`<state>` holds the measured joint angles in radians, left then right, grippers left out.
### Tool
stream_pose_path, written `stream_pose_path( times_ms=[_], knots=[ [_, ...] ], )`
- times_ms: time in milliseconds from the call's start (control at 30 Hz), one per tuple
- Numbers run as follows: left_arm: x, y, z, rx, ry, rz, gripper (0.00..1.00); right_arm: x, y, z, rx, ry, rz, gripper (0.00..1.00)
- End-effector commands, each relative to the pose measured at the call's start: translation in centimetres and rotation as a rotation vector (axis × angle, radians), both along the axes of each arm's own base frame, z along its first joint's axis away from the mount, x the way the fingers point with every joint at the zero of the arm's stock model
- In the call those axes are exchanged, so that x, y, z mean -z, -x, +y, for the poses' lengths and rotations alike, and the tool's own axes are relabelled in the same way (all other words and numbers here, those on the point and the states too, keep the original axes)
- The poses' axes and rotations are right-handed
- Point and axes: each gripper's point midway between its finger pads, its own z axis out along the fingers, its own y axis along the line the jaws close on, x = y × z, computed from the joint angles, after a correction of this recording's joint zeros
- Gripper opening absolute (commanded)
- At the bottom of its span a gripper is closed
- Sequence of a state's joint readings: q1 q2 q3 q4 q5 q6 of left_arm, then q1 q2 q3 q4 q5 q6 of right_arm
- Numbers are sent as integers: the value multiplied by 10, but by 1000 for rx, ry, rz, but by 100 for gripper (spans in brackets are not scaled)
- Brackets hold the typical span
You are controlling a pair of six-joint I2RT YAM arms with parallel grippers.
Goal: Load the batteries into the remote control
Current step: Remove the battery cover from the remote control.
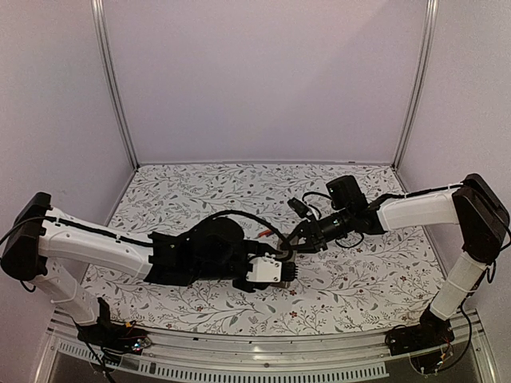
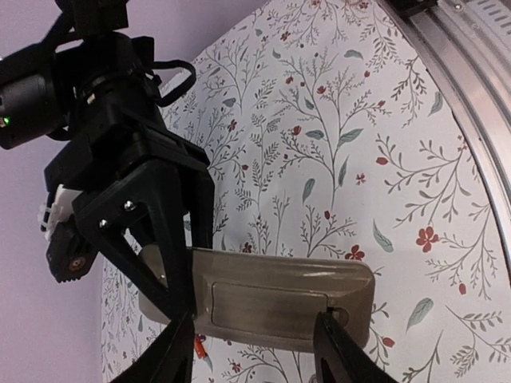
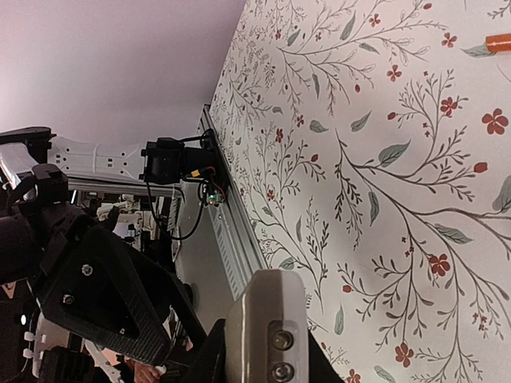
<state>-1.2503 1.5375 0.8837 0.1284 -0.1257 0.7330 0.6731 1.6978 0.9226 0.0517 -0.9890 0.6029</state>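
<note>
The remote control (image 2: 279, 299) is held off the floral table, its grey-beige back with the rectangular recess panel facing the left wrist camera. My right gripper (image 2: 164, 291) is shut on its left end. The right wrist view shows the remote's end face (image 3: 267, 319), with two small round lenses, clamped in that gripper (image 3: 263, 355). My left gripper (image 2: 255, 351) stands open, one finger (image 2: 172, 351) at each end of the panel along the remote's lower edge. One orange-red battery (image 2: 198, 348) lies on the table under the remote. The same battery's orange end (image 3: 499, 41) shows in the right wrist view. In the top view both grippers meet mid-table (image 1: 291, 255).
The table (image 1: 200, 191) has a floral cover and lilac walls at the back and sides. A metal rail (image 3: 239, 247) with cables and a small circuit board runs along the near edge. Both arms crowd the middle of the table.
</note>
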Motion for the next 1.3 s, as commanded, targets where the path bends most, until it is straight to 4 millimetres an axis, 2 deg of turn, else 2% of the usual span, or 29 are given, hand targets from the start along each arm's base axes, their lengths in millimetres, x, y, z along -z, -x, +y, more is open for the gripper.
stream_pose_path(
  times_ms=[0,333,967,1100,1267],
  knots=[
    [7,17,1,56,-30,81,54,-9,0,2,-18,-22,-6,0],
    [19,12,-1,39,-68,106,57,-14,5,3,-39,-38,-25,0],
    [26,-7,-2,-14,-93,7,52,-23,13,7,-75,-65,-28,0],
    [20,-13,-3,-28,-71,-40,52,-23,15,8,-86,-71,-21,0],
    [3,-18,-6,-50,-13,-132,51,-18,15,9,-84,-63,-2,0]
  ],
)
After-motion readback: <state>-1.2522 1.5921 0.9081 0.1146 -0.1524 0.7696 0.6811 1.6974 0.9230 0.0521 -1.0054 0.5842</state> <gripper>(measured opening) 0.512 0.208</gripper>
